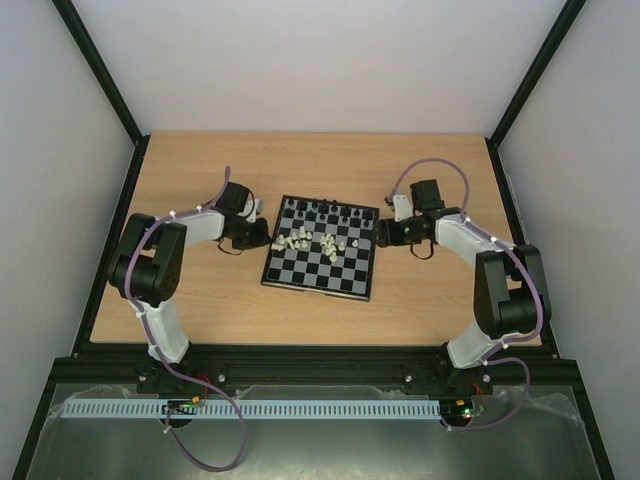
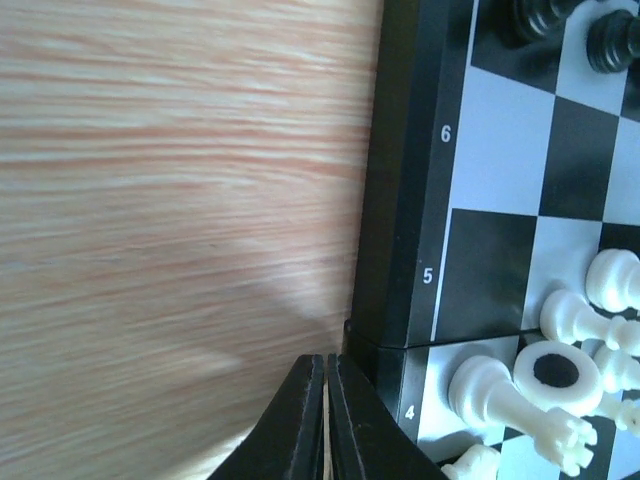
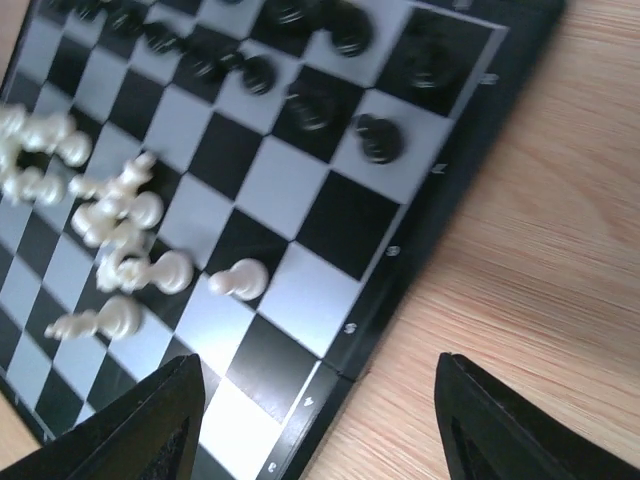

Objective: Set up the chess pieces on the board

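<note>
Because most of the white pieces (image 1: 318, 240) lie tumbled in two groups, one near the left edge and one at the middle of the board (image 1: 321, 247), touching one another, a pinch on one risks dragging or scattering its neighbours. The right claw (image 3: 320, 405) hangs at the board's right edge with its jaws spread wide and nothing between them; so broad a spread may catch two pieces at once. The left claw (image 2: 326, 420) is closed tight on nothing, just beside the board's left edge; a nudge there may shift the board. The black pieces (image 1: 325, 210) stand along the far rows, where a low sweep may topple them.
</note>
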Controlling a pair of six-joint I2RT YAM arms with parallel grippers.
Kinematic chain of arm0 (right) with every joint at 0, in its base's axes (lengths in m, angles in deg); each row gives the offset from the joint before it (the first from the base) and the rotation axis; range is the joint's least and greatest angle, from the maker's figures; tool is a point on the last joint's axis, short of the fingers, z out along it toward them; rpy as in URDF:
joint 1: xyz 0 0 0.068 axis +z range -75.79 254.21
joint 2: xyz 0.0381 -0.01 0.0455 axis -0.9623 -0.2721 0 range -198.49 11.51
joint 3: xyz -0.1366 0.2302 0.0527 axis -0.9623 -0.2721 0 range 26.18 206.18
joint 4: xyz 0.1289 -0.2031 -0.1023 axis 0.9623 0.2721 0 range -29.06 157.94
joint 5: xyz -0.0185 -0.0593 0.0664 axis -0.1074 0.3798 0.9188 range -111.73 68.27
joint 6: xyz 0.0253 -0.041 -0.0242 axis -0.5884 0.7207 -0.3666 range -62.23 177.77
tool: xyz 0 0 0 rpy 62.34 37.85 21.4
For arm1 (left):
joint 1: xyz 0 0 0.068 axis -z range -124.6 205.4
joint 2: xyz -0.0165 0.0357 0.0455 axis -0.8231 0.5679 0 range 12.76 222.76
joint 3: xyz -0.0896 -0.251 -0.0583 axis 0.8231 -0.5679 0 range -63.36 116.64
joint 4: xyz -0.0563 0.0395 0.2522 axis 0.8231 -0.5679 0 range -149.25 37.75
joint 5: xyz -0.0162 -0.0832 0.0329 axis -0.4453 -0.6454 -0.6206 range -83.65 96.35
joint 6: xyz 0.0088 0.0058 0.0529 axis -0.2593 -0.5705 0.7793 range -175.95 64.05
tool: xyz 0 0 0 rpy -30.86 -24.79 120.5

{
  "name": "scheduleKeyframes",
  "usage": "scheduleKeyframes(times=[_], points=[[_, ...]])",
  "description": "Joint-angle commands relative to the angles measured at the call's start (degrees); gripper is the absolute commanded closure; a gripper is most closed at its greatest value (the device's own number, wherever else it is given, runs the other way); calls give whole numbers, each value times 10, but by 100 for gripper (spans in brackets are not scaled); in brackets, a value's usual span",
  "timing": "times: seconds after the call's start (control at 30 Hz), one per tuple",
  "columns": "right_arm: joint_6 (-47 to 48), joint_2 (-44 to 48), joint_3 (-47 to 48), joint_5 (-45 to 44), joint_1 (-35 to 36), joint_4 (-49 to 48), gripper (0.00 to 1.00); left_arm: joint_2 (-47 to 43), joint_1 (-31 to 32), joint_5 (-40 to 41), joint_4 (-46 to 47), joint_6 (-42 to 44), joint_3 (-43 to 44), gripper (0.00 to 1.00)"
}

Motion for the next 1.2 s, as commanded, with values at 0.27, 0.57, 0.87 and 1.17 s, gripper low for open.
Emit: scheduleKeyframes(times=[0.27,0.57,0.87,1.17], points=[[-58,-80,13,16,-34,33,54,8,54,-18,-20,-23,-62,98],[-54,-107,14,37,-37,40,68,4,80,-28,-5,-28,-87,98],[-34,-119,6,83,-37,71,72,-32,100,-31,9,-35,-136,98],[-30,-93,-13,92,-36,76,73,-95,105,-15,24,-55,-207,97]])
